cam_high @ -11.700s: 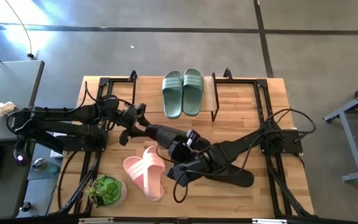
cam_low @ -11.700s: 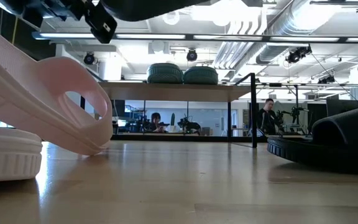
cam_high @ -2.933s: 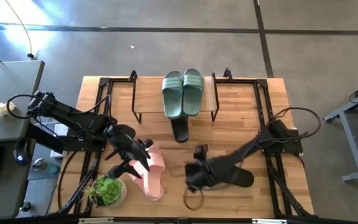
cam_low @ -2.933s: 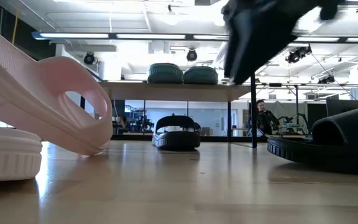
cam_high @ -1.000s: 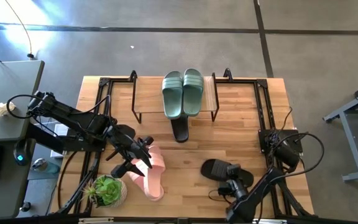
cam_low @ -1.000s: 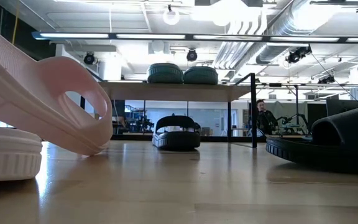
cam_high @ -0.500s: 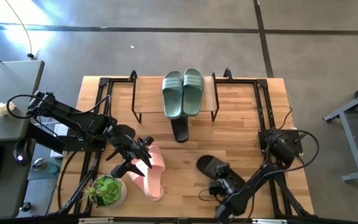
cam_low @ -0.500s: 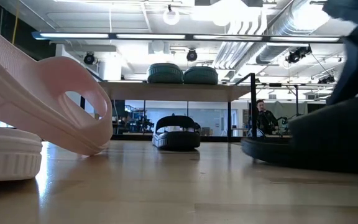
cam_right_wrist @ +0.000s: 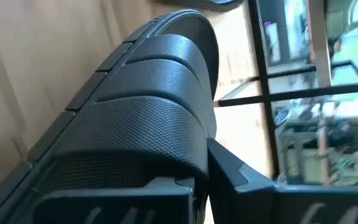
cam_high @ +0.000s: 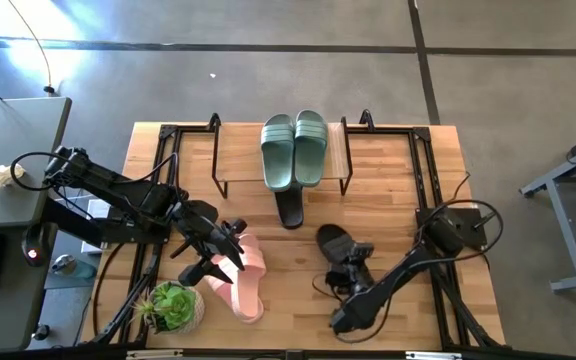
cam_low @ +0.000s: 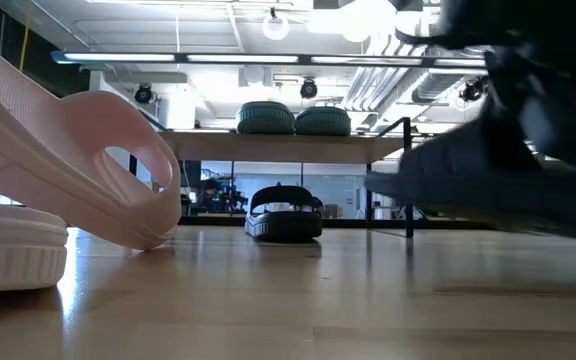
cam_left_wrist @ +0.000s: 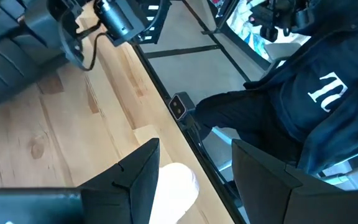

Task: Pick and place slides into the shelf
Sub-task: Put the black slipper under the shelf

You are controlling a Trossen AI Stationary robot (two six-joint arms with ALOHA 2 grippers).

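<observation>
A sage green pair (cam_high: 294, 150) lies on the shelf's plank top (cam_high: 236, 152). One black slide (cam_high: 290, 208) rests on its sole on the table, partly under the shelf. My right gripper (cam_high: 349, 260) is shut on the other black slide (cam_high: 332, 241), which hangs above the table right of centre (cam_low: 468, 180). The two pink slides (cam_high: 245, 278) lie near the left front, one leaning on the other (cam_low: 68, 170). My left gripper (cam_high: 223, 262) hovers open over their left edge; a pink end (cam_left_wrist: 178, 186) shows below, between its fingers. My right gripper grips the black slide at its ribbed strap (cam_right_wrist: 191, 152). One finger (cam_right_wrist: 232, 171) shows outside the strap's side, and the strap hides the other. The fingers come slanting down from the table's near side. The slide is lifted clear of the table, roughly level.
A potted plant (cam_high: 172, 306) stands at the near left corner. Black wire frames (cam_high: 346, 160) bound the shelf's ends. A person in a dark hoodie (cam_left_wrist: 303, 106) stands beyond the table's edge in the left wrist view. Bare wood lies between the pink slides and the held slide.
My right gripper has swung toward the table's left and far edges and rolled at the wrist, taking the black slide along. That slide lay on the table near the right front and now hangs clear of it, nearer the centre and turned about.
</observation>
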